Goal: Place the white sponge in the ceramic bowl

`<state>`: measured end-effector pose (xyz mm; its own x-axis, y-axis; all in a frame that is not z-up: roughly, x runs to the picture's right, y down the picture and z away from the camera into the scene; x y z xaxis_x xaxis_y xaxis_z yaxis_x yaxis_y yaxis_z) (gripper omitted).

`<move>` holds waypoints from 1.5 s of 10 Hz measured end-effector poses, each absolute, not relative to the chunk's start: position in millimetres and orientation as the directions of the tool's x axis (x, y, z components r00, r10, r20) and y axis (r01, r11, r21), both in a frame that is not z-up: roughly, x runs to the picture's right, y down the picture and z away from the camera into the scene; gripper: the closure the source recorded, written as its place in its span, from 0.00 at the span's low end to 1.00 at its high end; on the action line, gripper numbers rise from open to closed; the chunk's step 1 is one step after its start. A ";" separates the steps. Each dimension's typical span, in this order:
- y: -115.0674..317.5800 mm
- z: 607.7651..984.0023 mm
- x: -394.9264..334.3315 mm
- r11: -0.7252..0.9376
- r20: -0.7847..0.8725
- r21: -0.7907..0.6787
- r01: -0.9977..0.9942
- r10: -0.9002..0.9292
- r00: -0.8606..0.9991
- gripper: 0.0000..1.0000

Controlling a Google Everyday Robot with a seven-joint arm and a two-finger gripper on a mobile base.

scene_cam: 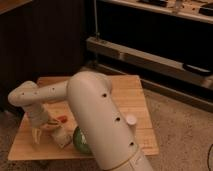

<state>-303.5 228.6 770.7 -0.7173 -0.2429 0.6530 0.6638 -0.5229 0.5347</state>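
The white sponge (61, 138) lies on the wooden table (127, 100), near its front left, touching or almost touching the left rim of the dark-green ceramic bowl (80, 142). My own arm hides most of the bowl. My gripper (40, 132) hangs low over the table just left of the sponge, pointing down. I cannot see anything held in it.
A small orange-red object (62, 119) lies just behind the sponge. My bulky white arm (100, 120) crosses the table's middle and front. Dark shelving (150, 55) stands behind the table. The table's left edge is close to the gripper.
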 end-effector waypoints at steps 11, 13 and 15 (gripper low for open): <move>227.3 776.5 -260.5 -0.312 0.720 0.445 0.840 -0.434 -0.542 0.20; 227.5 777.4 -261.2 -0.310 0.697 0.467 0.828 -0.448 -0.560 0.20; 228.9 779.6 -261.7 -0.287 0.692 0.496 0.819 -0.439 -0.573 0.20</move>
